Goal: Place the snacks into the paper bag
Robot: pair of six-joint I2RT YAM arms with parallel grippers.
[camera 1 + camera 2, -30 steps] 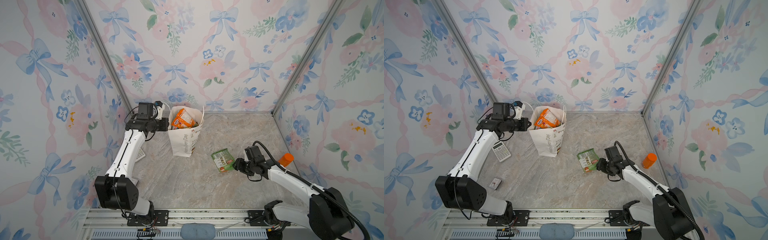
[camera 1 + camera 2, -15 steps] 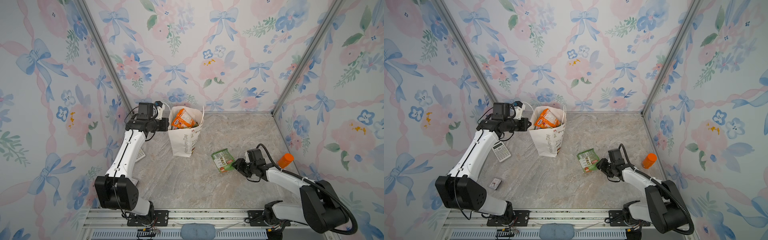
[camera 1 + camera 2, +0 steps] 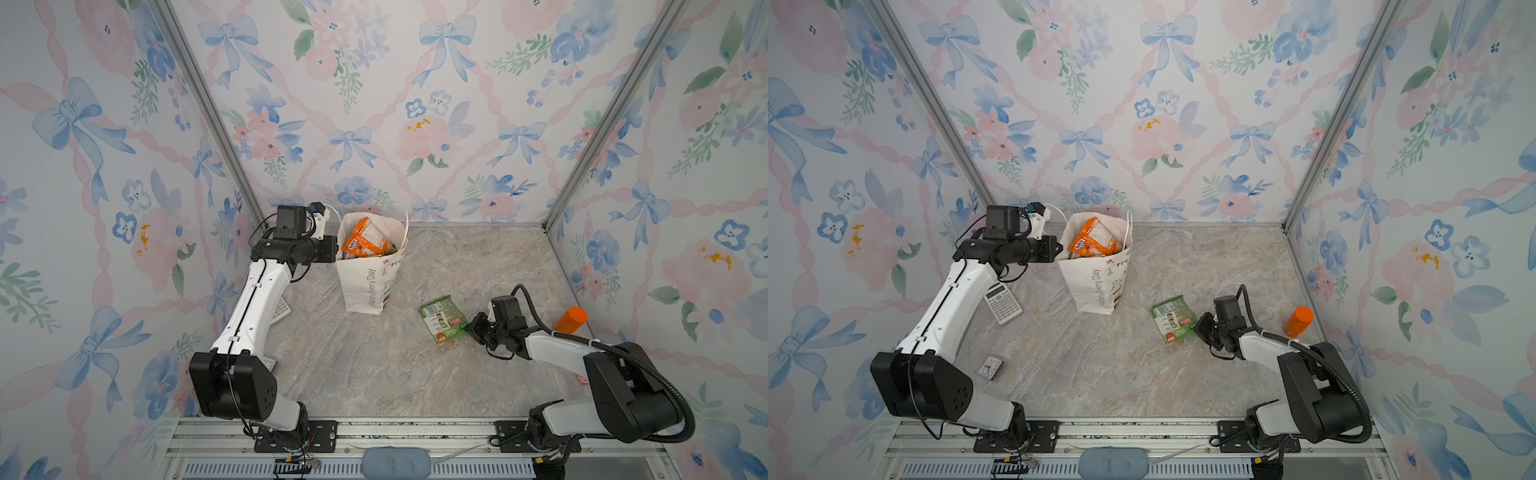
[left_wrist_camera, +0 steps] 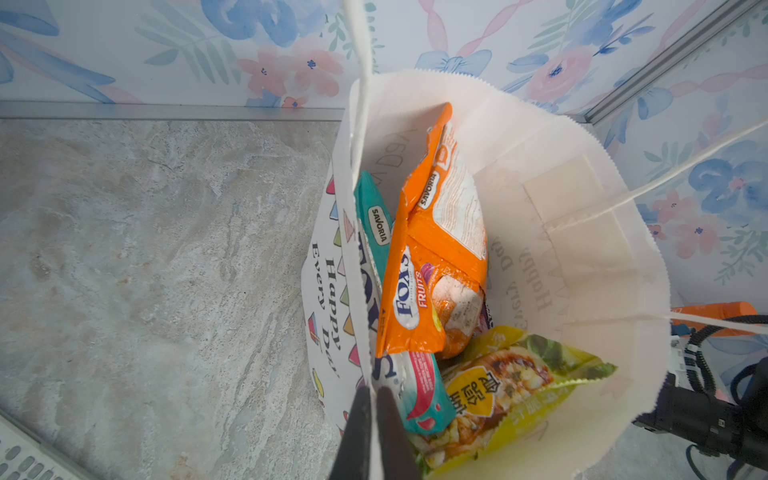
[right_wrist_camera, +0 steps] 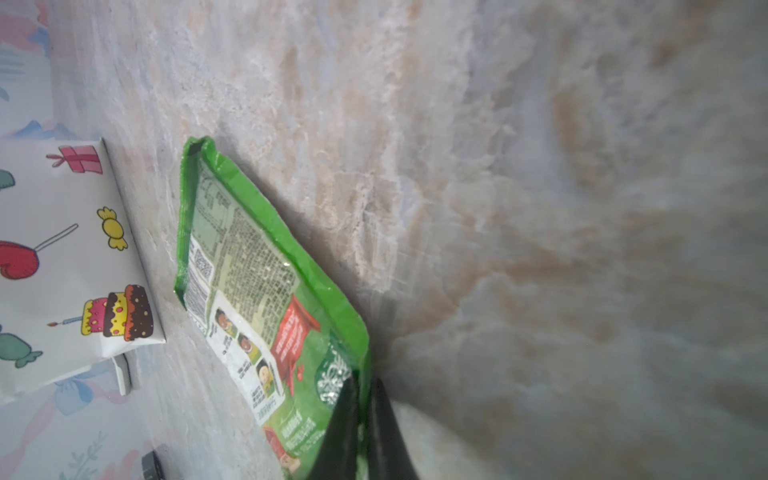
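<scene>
The white paper bag stands upright at the back left. My left gripper is shut on its rim, one finger inside and one outside. Inside the bag lie an orange FOX'S packet, a teal packet and a yellow-green packet. A green snack packet lies on the table to the bag's right. My right gripper is low at the table, shut on that packet's near edge.
An orange-capped bottle stands by the right wall behind my right arm. A calculator and a small clock lie near my left arm. A small pink thing sits by the right arm. Patterned walls enclose three sides.
My right gripper, open beside the green packet a second ago, has shut on the packet's edge. The left arm and the bag have not moved.
</scene>
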